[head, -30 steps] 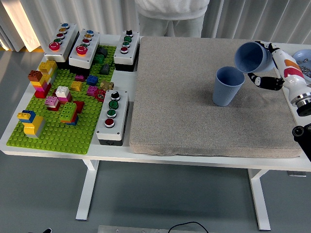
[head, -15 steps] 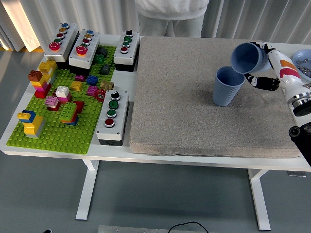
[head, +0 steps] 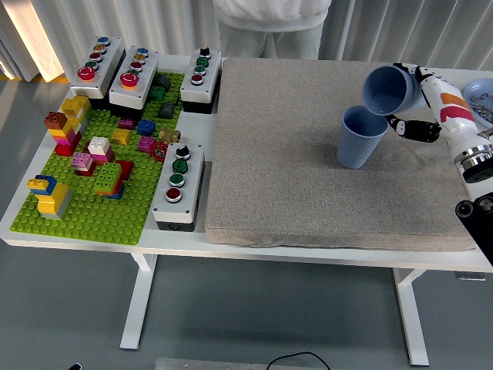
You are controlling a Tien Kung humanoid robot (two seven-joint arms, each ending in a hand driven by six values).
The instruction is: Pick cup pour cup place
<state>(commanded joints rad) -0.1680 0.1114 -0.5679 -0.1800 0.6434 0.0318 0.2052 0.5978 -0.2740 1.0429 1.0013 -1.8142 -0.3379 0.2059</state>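
White curtains and a grey floor are seen behind and below the white worktop (head: 254,248), at whose far edge a person (head: 271,23) in light clothing stands with no hands over the surface. Most of the worktop's right part is covered by a grey felt mat (head: 308,154). To the left lies a green brick baseplate (head: 92,208) carrying coloured bricks, bordered by four push-button boxes (head: 178,187). A pale blue dish (head: 479,91) is cut off at the right edge.

An upright blue cup (head: 360,137) stands on the mat, right of centre. Just above and to the right of its rim, a tilted blue cup (head: 393,89) is held by the right hand (head: 420,104), its mouth turned down and leftward toward the upright cup. The fingers are wrapped around the tilted cup's body. The left hand is not in view.

The pouring step is judged to be in progress. Contents cannot be made out in either cup.

Hazards, in descending order:

1. The upright cup may be tipped if the tilted cup's lip is brought against its rim, since nothing steadies it and the mat is soft.
2. Contents may be spilled onto the mat if the tilted cup's mouth is not centred over the opening.
3. The tilted cup may slip in the grasp while rotated, as its wall appears tapered.
4. The dish may be struck by the forearm on withdrawal.
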